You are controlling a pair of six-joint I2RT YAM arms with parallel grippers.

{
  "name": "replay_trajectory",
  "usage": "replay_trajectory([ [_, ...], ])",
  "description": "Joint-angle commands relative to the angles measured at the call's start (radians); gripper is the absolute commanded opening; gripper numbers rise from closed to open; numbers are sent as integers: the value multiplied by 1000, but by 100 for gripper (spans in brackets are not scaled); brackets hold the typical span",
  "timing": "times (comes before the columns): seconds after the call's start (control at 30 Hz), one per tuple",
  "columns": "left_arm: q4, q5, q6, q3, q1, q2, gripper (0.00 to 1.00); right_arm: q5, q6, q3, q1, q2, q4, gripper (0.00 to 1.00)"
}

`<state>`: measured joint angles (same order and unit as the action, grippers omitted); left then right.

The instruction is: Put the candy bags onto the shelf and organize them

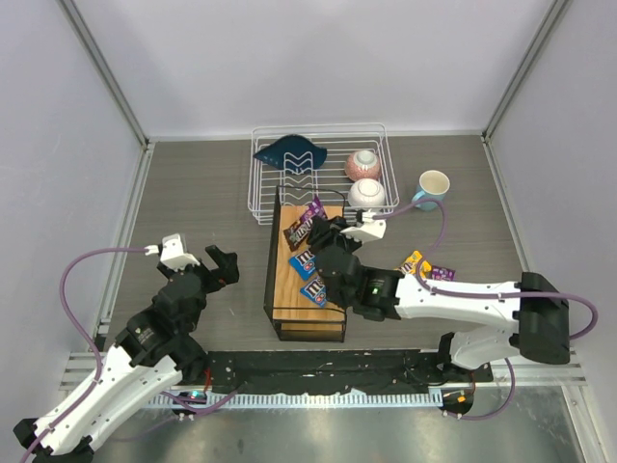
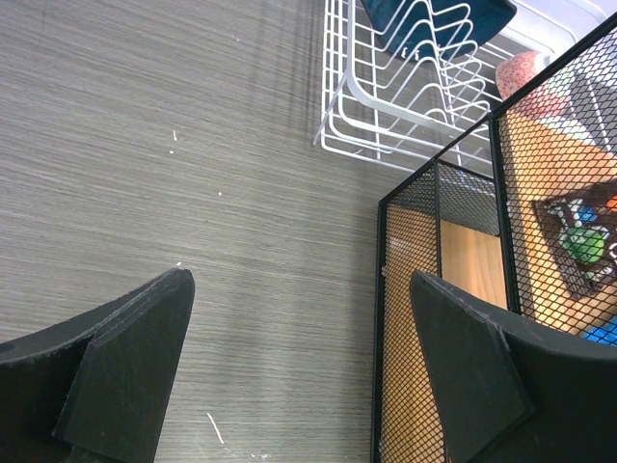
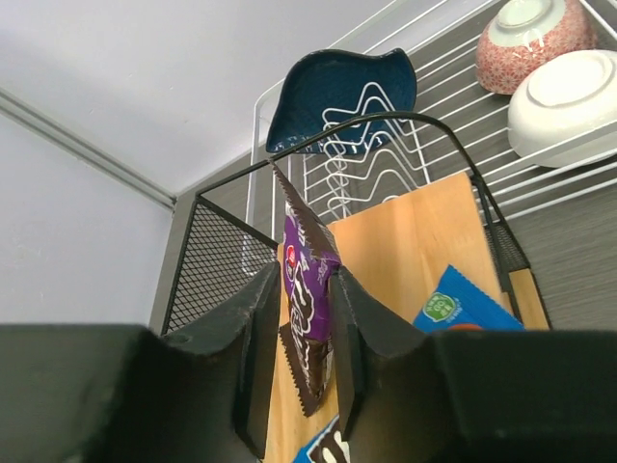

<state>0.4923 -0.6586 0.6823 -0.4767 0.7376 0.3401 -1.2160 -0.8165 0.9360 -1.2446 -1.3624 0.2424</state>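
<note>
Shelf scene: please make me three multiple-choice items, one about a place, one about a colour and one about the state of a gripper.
1. Where does the yellow bag lie?
A. on the table, right of the shelf
B. on the shelf
C. under the shelf

2. What colour is the held bag in the right gripper?
A. yellow
B. purple
C. green

3. How is the left gripper?
A. shut on the shelf frame
B. shut, empty
C. open, empty

Answers:
1 A: the top view shows it on the table beside the shelf.
2 B: the right wrist view shows purple wrap in its grip.
3 C: the left wrist view shows only table in the wide gap.
</note>
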Motion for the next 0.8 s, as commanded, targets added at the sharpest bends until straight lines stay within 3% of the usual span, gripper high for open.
replay_trajectory([
  [0.0, -8, -12, 13, 1, 2, 7, 99, -8, -46, -16, -9, 89, -101, 41],
  [0.07, -8, -12, 11, 0, 3, 8, 100, 19, -44, -29, -9, 111, -110, 45],
  [0.2, -8, -12, 13, 3, 3, 5, 100, 68, -21, -60, -9, 170, -107, 65],
  [0.37, -8, -12, 13, 0, 3, 7, 100, 122, 26, -80, -9, 221, -126, 66],
  [0.5, -8, -7, 13, 3, 3, 7, 100, 260, 158, -123, -7, 264, -28, 69],
  [0.77, -8, -4, 11, 0, 3, 8, 100, 441, 178, -80, 4, 218, -74, 69],
])
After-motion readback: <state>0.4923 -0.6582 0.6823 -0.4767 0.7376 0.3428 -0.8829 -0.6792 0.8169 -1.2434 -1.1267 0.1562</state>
